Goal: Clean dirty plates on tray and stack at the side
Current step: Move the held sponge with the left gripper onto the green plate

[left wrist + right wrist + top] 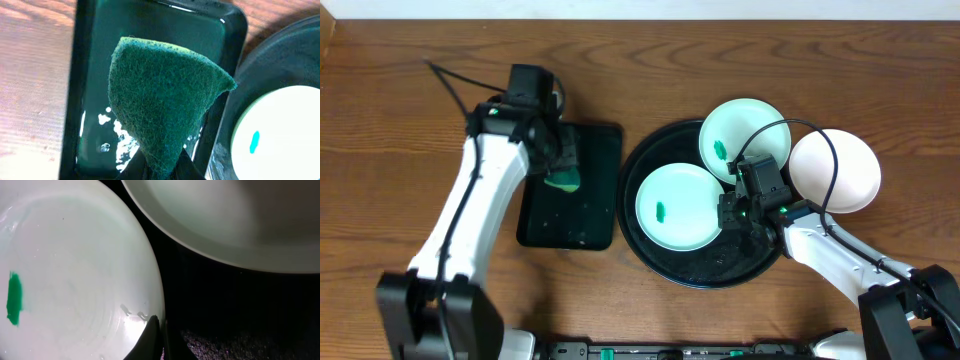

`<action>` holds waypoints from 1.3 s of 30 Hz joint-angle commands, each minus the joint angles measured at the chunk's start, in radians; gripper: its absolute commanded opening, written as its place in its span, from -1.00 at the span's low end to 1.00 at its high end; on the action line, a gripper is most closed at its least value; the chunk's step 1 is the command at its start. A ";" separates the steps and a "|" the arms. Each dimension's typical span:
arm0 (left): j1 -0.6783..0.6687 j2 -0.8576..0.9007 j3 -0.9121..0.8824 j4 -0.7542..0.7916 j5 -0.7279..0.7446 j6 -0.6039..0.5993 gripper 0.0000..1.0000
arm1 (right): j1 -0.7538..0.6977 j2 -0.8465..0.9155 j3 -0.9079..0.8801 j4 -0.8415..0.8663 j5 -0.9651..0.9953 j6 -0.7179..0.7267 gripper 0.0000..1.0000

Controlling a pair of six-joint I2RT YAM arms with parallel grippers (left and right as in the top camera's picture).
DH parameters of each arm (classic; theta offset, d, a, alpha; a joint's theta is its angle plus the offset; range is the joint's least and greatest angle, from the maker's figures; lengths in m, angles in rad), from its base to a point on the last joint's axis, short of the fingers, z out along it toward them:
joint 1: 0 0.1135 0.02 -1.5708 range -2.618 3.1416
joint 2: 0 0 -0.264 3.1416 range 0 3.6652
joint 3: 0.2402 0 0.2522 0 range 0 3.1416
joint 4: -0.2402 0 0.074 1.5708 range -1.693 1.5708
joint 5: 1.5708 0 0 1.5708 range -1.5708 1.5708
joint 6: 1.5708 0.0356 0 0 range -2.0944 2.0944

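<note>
A pale mint-green plate [678, 206] with a green smear lies on the large round black tray [705, 268]. My right gripper [732, 210] is shut on that plate's right rim; in the right wrist view the fingers [159, 335] pinch the plate's edge [75, 270]. A second mint-green plate [745, 135] with a smear lies at the tray's back and also shows in the right wrist view [240, 220]. A white plate [835, 170] lies on the table right of the tray. My left gripper [162, 169] is shut on a green sponge [165, 95] above the rectangular tray.
A smaller rectangular black tray [590, 215] with wet patches [120, 142] lies left of the round tray [280, 55]. The front mint plate [285, 135] shows at the left wrist view's right edge. Bare wooden table lies to the far left and along the back.
</note>
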 commanded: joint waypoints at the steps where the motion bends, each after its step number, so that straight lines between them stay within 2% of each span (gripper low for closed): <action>1: -0.044 0.038 0.020 0.011 -0.021 0.017 -0.85 | -0.001 -0.005 -0.006 -0.006 0.027 0.003 -0.97; 6: -0.130 0.057 0.020 0.031 -0.111 0.012 -0.86 | 0.000 -0.005 -0.006 -0.006 0.024 0.003 -0.98; 20: -0.334 0.057 -0.016 0.071 -0.112 -0.153 -0.85 | 0.001 -0.005 -0.006 -0.006 0.023 0.048 -0.98; 24: -0.371 0.057 -0.034 0.111 -0.112 -0.154 -0.85 | 0.001 -0.005 -0.005 -0.006 0.023 0.048 -0.97; 32: -0.391 0.057 -0.103 0.194 -0.114 -0.332 -0.85 | 0.001 -0.005 -0.006 -0.006 0.023 0.048 -0.97; 39: -0.432 0.057 -0.155 0.282 -0.112 -0.332 -0.85 | 0.001 -0.005 -0.006 -0.006 0.023 0.048 -0.97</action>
